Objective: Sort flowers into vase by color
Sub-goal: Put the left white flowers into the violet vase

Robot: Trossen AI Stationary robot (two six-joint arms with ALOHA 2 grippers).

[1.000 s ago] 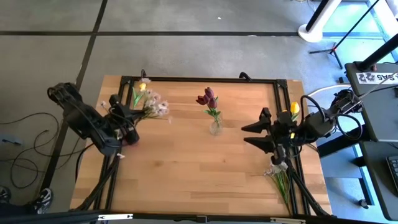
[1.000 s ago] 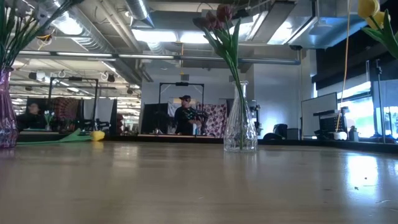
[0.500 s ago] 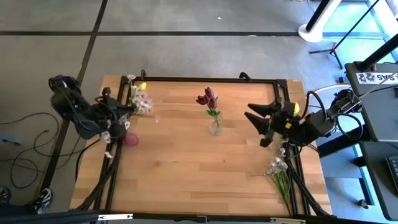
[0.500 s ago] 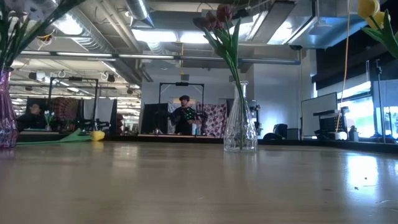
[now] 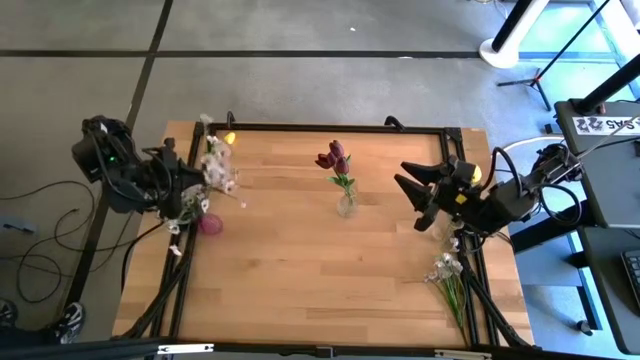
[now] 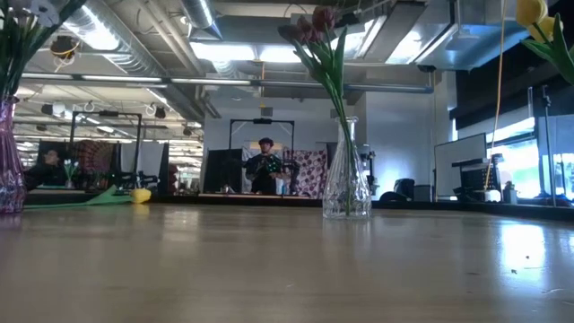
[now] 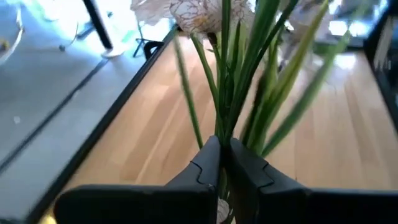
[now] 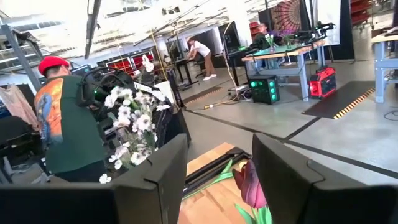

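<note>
My left gripper [image 5: 188,200] is at the table's left edge, shut on a sprig of white-pink blossoms [image 5: 215,168] [image 7: 199,12]. It is just above a purple vase [image 5: 210,223] [image 6: 7,161]. In the low view green stems [image 6: 20,54] run down to that vase's mouth. A clear vase [image 5: 346,206] [image 6: 346,175] at mid-table holds maroon tulips [image 5: 333,157]. My right gripper [image 5: 418,194] [image 8: 217,180] hovers open at the right, with nothing between its fingers. A yellow tulip [image 5: 472,173] shows behind it. Another yellow tulip [image 5: 228,138] lies at the far left edge. My left gripper pinches the sprig's bunched green stems [image 7: 222,140] between its two fingers, below the leaves. The fingers come from the table's left side, slanting down, and lie across the stems. The blossoms stand above the fingers. The gripper hides the stems' lower ends.
More white sprigs [image 5: 446,270] lie on the table's right edge toward the front. A black frame [image 5: 330,127] rims the table. In the room beyond are people [image 8: 62,118] and workbenches. Bare wood [image 5: 320,280] lies between the vases and the near edge.
My left gripper has drawn back toward the table's left edge, still shut on the sprig. The blossoms have swung from leaning over the table to standing nearer the left edge. My right gripper has turned at the wrist and shifted, still open.
</note>
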